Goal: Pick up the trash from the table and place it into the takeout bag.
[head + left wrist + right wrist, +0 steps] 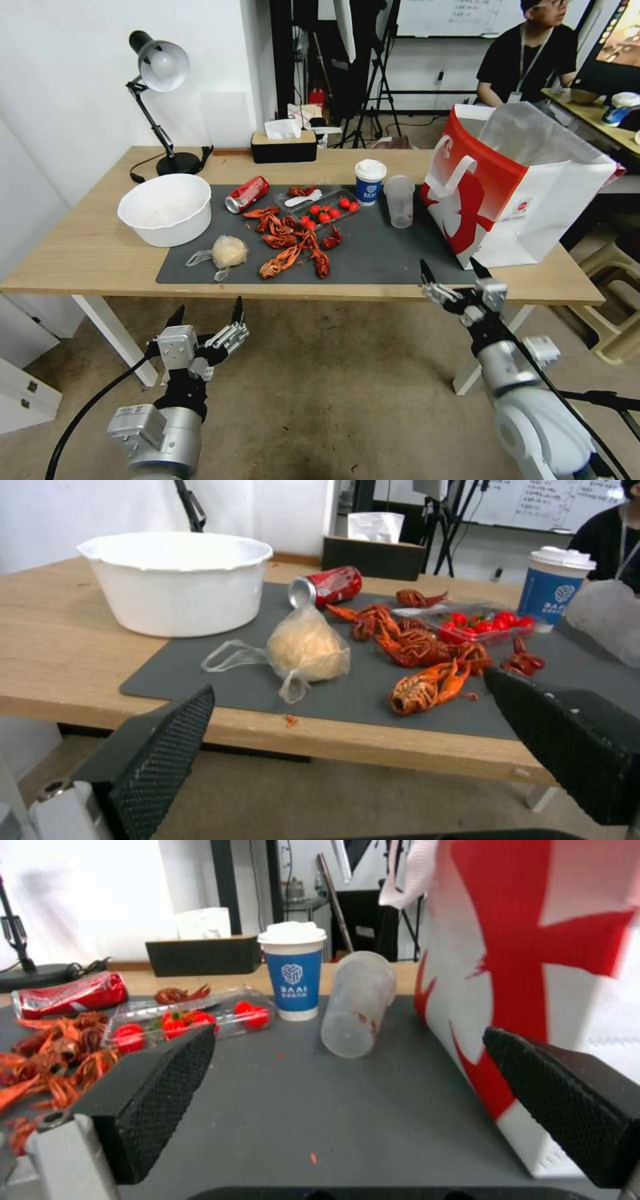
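Head view puts you at the start of the job: nothing is picked yet, and both arms hover short of the near edge of the table [80, 260]. Your left gripper [207, 319] is spread wide and empty, facing the small clear bag [225, 253] with its pale lump on the dark mat. Your right gripper [453, 272] is likewise released and holds nothing, pointed at the gap between the clear plastic cup [400, 200] and the takeout bag [513, 187], which stands open at the table's right end. The blue paper cup [369, 181] stands just beside the clear one; the red soda can [247, 194] lies on its side farther left, near the crayfish shells [290, 243]. I judge the clear cup your easiest first reach: bring the right jaws forward, level with its wall, without nudging the bag.
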{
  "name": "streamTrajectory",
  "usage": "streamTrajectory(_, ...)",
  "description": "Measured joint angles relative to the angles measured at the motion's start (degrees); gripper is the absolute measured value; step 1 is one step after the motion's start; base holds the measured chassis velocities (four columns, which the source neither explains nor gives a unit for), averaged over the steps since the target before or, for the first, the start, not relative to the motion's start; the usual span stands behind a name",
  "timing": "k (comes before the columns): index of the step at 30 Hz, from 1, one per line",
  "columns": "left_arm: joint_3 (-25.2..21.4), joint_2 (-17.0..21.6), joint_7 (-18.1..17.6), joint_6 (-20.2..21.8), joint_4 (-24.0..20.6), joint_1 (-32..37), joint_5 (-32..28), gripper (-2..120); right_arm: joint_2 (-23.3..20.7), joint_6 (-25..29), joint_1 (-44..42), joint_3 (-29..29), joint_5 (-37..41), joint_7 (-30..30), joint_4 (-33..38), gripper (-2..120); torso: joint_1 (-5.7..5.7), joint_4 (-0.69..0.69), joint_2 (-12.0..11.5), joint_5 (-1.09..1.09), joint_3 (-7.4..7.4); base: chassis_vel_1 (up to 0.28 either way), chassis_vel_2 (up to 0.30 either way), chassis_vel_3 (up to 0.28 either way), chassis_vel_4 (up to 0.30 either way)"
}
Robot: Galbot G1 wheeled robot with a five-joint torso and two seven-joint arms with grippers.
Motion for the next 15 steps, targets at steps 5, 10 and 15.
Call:
streamTrajectory(5,-0.04,0.09,-0.02,-0.05,0.03,-0.03,0.08,100,-0.49,-4.66,4.95,-1.46,3.27,1.26,-1.05,100,-0.01,0.0,0.0,0.0,0.0,0.0,0.0,0.0,0.0)
streamTrajectory(10,-0.12,-0.26,-0.02,-0.03,0.04,-0.21,0.1,100,-0.94,-5.91,8.22,-2.29,4.28,2.16,-3.01,100,0.0,0.0,0.0,0.0,0.0,0.0,0.0,0.0,0.0)
streamTrajectory(15,-0.23,-0.33,-0.05,-0.03,0.17,-0.27,0.12,100,-1.03,-7.21,10.75,-2.6,5.15,3.24,-4.29,100,0.0,-0.01,0.0,0.0,0.0,0.0,0.0,0.0,0.0)
